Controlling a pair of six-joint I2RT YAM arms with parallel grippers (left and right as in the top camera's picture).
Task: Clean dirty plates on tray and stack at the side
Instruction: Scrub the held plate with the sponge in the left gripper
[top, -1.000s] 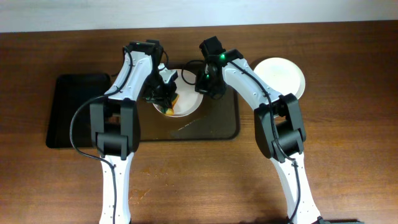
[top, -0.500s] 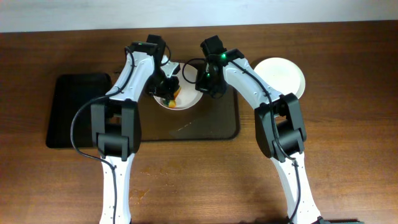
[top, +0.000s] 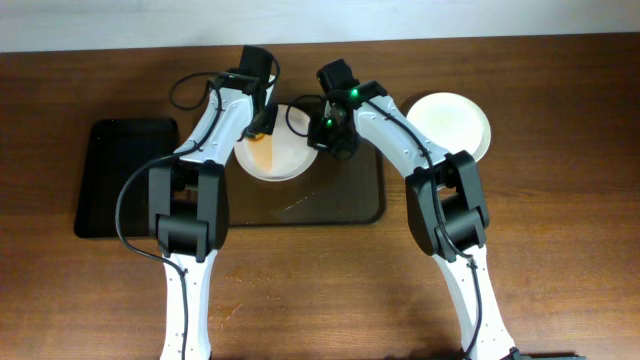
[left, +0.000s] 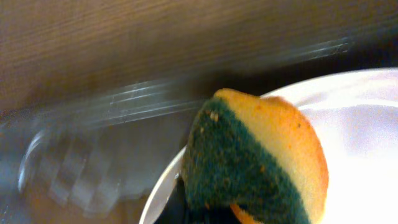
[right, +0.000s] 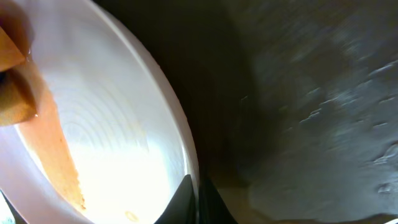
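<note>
A dirty white plate (top: 285, 155) with an orange smear sits on the brown tray (top: 350, 195). My left gripper (top: 262, 122) is shut on a yellow and green sponge (left: 255, 162) and presses it against the plate's far left rim (left: 360, 137). The left fingers (left: 205, 214) are mostly hidden under the sponge. My right gripper (top: 326, 135) is shut on the plate's right rim. In the right wrist view its fingers (right: 196, 199) pinch the rim of the plate (right: 118, 143), and the orange streak (right: 53, 143) runs down the plate's left side.
A clean white plate (top: 452, 120) lies on the table to the right of the tray. A black tray (top: 125, 175) lies at the left. Cables run over the tray's far edge between the two arms.
My left gripper has moved with the sponge from the plate's near left part to its far left rim, and an orange smear now shows. The right gripper keeps its hold on the rim.
</note>
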